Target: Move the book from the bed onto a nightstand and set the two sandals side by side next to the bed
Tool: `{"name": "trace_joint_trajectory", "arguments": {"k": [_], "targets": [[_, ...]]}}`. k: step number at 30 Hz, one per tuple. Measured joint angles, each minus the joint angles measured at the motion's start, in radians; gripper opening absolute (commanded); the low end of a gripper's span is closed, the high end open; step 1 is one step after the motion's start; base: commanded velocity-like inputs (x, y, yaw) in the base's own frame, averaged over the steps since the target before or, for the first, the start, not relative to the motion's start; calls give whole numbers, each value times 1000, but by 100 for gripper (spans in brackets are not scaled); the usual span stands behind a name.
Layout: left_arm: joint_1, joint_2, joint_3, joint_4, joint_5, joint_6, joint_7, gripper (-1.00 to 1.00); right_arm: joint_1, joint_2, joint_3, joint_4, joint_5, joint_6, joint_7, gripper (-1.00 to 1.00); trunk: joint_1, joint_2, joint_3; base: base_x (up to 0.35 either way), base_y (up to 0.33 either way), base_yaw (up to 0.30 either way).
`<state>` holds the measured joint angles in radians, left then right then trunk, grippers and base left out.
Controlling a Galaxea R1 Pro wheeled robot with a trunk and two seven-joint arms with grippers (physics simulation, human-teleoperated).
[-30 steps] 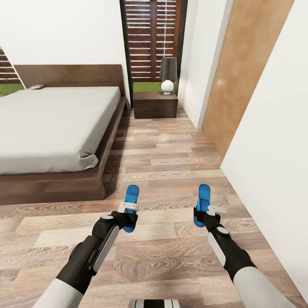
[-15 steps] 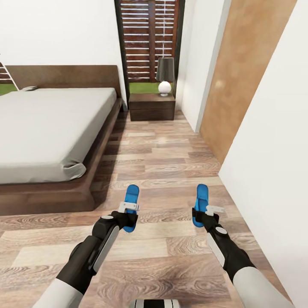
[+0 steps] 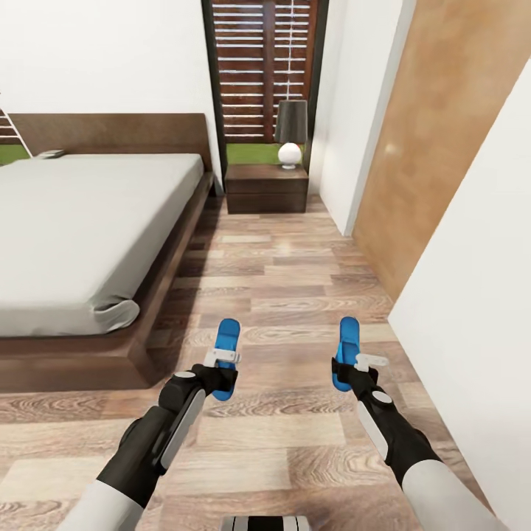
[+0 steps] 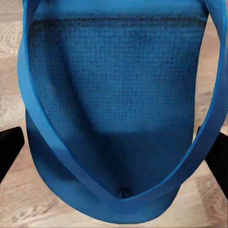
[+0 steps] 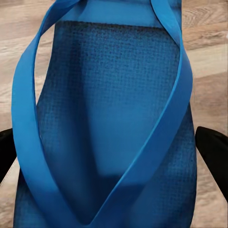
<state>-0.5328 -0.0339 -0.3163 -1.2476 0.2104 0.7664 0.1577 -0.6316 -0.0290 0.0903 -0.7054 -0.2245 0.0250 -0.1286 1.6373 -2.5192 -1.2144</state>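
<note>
Each of my grippers holds one of the two bright blue sandals above the wood floor. My left gripper point(image 3: 221, 370) is shut on the left sandal point(image 3: 228, 335) point(image 4: 118, 109), its dark fingers point(image 4: 9, 153) at either edge of the sole. My right gripper point(image 3: 346, 369) is shut on the right sandal point(image 3: 349, 333) point(image 5: 118, 123), dark fingertips point(image 5: 214, 148) beside it. The bed point(image 3: 88, 228) with its grey mattress lies ahead on the left. A dark nightstand point(image 3: 267, 189) stands beyond the bed's far corner. A small flat thing point(image 3: 51, 153), perhaps the book, lies on the mattress by the headboard.
A lamp point(image 3: 290, 133) with a dark shade stands on the nightstand. A white wall point(image 3: 472, 310) and a wood-panelled wall point(image 3: 428, 140) close in on the right, leaving a plank-floor aisle point(image 3: 280, 273) between them and the bed frame.
The whole view has shifted: the bed's near corner has slid left and closer as the robot rolled forward. Both arms keep the same pose, each still gripping its sandal.
</note>
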Motion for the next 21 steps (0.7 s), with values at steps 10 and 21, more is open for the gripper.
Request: {"name": "trace_joint_trajectory", "arguments": {"k": [10, 21], "targets": [[0, 0, 0, 0, 0, 0, 0, -100, 0, 0, 1, 0, 0, 0, 0, -100, 0, 0, 0, 331, -2, 0], [0, 0, 0, 0, 0, 0, 0, -100, 0, 1, 1, 0, 0, -1, 0, -100, 0, 0, 0, 332, -36, 0]]}}
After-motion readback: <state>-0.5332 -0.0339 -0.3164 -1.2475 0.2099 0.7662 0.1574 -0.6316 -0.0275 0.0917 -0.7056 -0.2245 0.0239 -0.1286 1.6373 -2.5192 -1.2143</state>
